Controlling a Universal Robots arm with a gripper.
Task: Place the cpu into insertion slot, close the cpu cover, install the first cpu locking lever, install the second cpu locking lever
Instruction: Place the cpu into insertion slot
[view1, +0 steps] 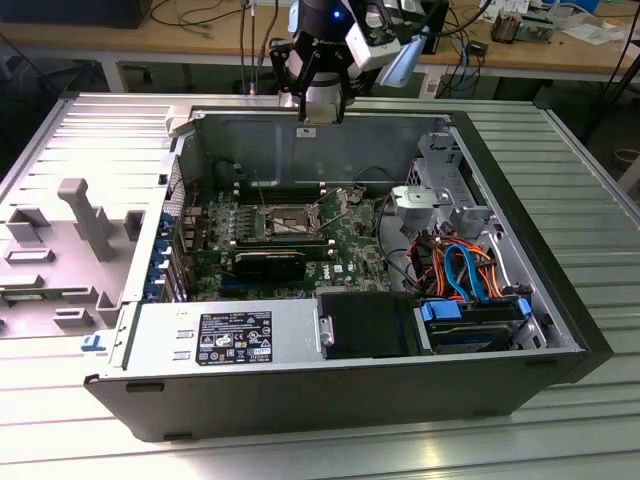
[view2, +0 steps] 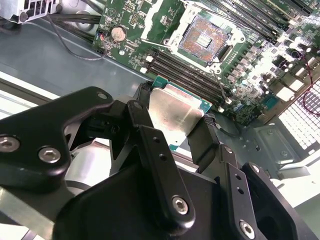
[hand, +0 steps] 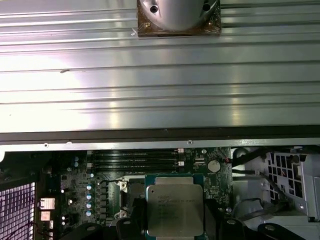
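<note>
**A:** Where does the work stand?

**B:** The open computer case (view1: 300, 400) lies on the ribbed table (view1: 590, 420). The gripper (view1: 322, 100) hangs above the case's far wall, well apart from the green motherboard (view1: 350, 250). The insertion slot (view2: 207, 35) is uncovered, and its field of contacts shows in the second wrist view.

**A:** And the cpu?

**B:** The cpu (view2: 172, 112) is in the gripper, up in the air and not yet over the slot. Its metal top also shows in the first wrist view (hand: 175, 210).

**A:** What makes the placing go well?

**B:** I'd say level and square. The chip looks tilted against the board, so it should come flat, with its edges parallel to the slot's rim and its corner marks matched. It should then go straight down without sliding, because those contacts probably bend easily. Let it settle under its own weight rather than pressing it in.

**A:** How are the fingers?

**B:** The fingers (view2: 197, 140) are narrow, pinching the chip on two opposite edges with nothing else between them. The top face is uncovered.
</note>
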